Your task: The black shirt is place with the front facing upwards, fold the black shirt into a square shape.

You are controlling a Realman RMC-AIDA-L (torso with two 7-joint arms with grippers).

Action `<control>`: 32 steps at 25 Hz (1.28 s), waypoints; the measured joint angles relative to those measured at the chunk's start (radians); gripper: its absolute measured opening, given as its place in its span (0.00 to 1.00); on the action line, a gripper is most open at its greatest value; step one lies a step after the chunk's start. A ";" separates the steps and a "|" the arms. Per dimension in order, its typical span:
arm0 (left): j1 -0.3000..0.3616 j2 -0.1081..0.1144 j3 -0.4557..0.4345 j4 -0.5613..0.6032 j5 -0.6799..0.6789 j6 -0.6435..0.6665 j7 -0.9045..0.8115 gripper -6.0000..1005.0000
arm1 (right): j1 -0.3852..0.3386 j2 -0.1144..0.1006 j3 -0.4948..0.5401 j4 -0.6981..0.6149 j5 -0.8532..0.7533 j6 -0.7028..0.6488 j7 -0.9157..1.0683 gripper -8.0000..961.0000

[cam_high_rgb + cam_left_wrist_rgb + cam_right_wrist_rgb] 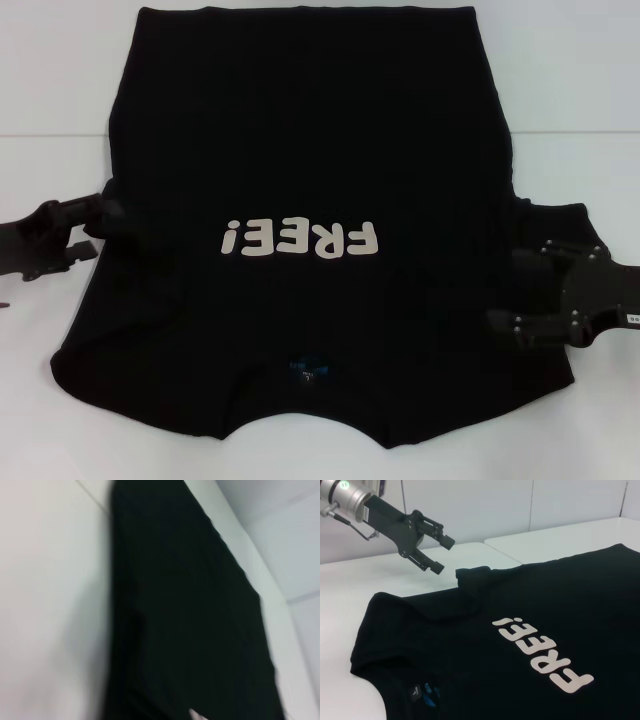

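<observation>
The black shirt (pixel 310 160) lies flat on the white table (pixel 60 80), front up, its collar toward me and the cream "FREE!" letters (pixel 300 240) upside down. It also shows in the left wrist view (pixel 190 620) and the right wrist view (pixel 545 605). My left gripper (pixel 90 228) is open and empty just off the shirt's left sleeve edge; the right wrist view shows it (pixel 444 555) hovering above the table beside a raised sleeve fold (pixel 472 575). My right gripper (pixel 505 290) is open over the shirt's right side, near the right sleeve (pixel 560 215).
A seam (pixel 580 133) runs across the table behind the grippers. A small label (pixel 310 372) sits inside the collar. White table shows on both sides of the shirt and at the near edge.
</observation>
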 joint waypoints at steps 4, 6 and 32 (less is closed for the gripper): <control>-0.015 -0.006 0.015 -0.038 0.005 -0.104 0.005 0.82 | 0.002 0.000 0.000 0.000 0.000 0.001 0.000 0.96; -0.035 -0.008 0.016 -0.071 0.007 -0.158 0.021 0.84 | 0.002 0.000 0.000 0.000 0.000 0.003 0.000 0.96; -0.159 -0.073 0.054 -0.101 -0.149 -0.184 0.218 0.84 | 0.001 0.002 -0.001 0.000 -0.001 0.003 -0.002 0.95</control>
